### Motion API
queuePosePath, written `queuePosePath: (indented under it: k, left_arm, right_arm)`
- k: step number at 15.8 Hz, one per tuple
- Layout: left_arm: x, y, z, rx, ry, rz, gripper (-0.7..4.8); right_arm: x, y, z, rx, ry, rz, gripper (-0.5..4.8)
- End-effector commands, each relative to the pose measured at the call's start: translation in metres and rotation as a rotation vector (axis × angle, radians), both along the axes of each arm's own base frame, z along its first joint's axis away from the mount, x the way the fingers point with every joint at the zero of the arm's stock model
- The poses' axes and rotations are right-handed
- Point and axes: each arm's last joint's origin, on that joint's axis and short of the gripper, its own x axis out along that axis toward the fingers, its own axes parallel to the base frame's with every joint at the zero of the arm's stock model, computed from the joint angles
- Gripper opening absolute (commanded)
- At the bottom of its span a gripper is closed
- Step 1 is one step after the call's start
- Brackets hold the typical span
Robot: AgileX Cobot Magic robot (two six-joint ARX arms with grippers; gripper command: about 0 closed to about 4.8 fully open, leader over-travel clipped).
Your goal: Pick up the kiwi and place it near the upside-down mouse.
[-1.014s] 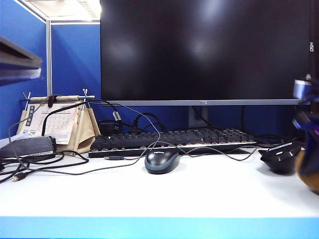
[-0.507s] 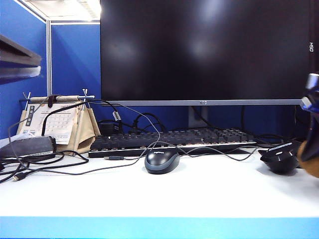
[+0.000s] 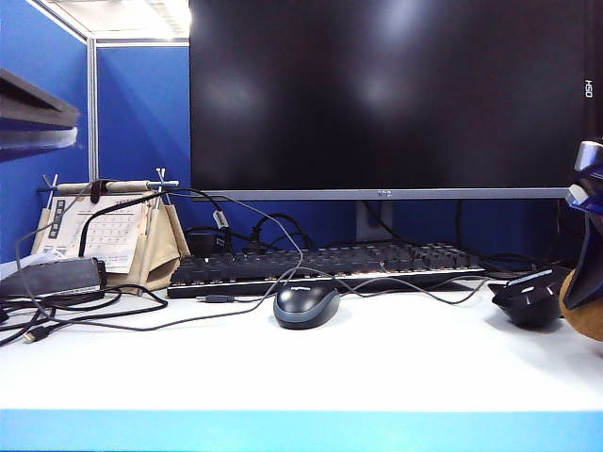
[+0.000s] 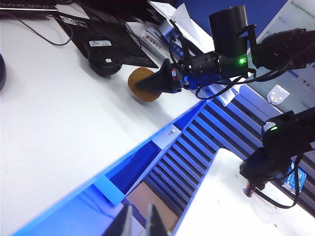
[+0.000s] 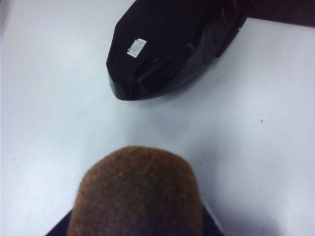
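The kiwi (image 5: 135,191), brown and fuzzy, sits between the fingers of my right gripper (image 5: 135,231), which is shut on it. Just beyond it on the white table lies the upside-down mouse (image 5: 172,44), black and glossy with its flat underside up. In the exterior view the kiwi (image 3: 584,306) shows at the right edge, close beside the mouse (image 3: 530,297) and low over the table. The left wrist view shows the kiwi (image 4: 142,88) in the right gripper (image 4: 155,83) beside the mouse (image 4: 104,63). My left gripper (image 4: 138,221) hangs off the table's front edge with its fingers close together and nothing between them.
A domed blue-grey mouse (image 3: 306,304) lies mid-table before a black keyboard (image 3: 320,264) and a large monitor (image 3: 386,94). Cables (image 3: 94,315) and a desk calendar (image 3: 113,231) crowd the left. The table's blue front edge (image 3: 301,428) runs near the camera.
My right gripper with the kiwi has swung away from the camera and settled lower beside the upside-down mouse. The left arm has kept still.
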Motion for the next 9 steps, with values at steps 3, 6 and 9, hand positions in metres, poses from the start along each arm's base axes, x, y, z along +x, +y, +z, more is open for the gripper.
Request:
queuePosePath:
  k: [3, 6, 9]
  left_arm:
    - [0.0, 0.0, 0.003, -0.008, -0.015, 0.0, 0.54]
    - [0.0, 0.0, 0.003, -0.008, -0.015, -0.002, 0.54]
    - [0.0, 0.0, 0.003, -0.008, -0.014, -0.005, 0.54]
  right_arm:
    - [0.004, 0.002, -0.013, 0.02, 0.074, 0.025, 2.64]
    - [0.006, 0.002, -0.018, 0.014, 0.095, 0.022, 3.4]
    - [0.011, 0.003, -0.014, 0.022, 0.029, 0.025, 4.42]
